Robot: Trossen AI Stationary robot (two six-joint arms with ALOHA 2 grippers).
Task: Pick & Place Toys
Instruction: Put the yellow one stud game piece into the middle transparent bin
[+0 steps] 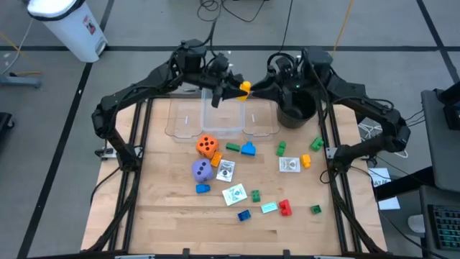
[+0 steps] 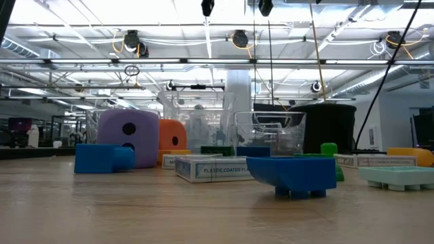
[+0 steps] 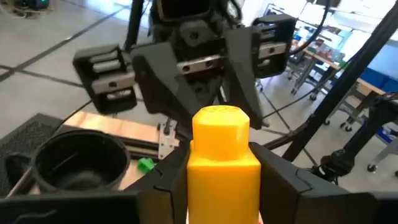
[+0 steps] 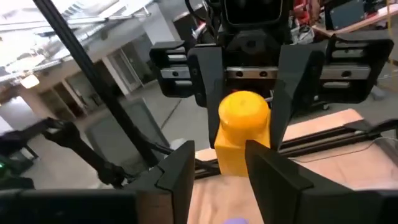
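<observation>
A yellow block (image 1: 245,88) with one round stud hangs above the far edge of the clear tub (image 1: 223,119). My left gripper (image 1: 236,88) comes from the table's left and is shut on it. My right gripper (image 1: 257,86) faces it from the right, open. Its fingers (image 4: 180,171) stand on either side of the block (image 4: 231,152), with a gap showing on one side. The other toys lie on the table: an orange die (image 1: 207,146), a purple die (image 1: 203,170), white cards (image 1: 290,165) and several small blocks (image 1: 248,149). My left gripper pinches the block's lower body (image 3: 198,171) by two opposite sides between its two fingers. The fingers come in about level from the table's left. The block sits upright with its stud (image 3: 221,124) on top, lifted clear of the tub and the table.
A black round pot (image 1: 296,108) stands at the far right beside the tub, below my right arm. Blocks and cards are scattered from the table's middle to its right. The near strip of the wooden table (image 1: 180,230) is bare. A white bin (image 1: 68,25) stands on the floor beyond.
</observation>
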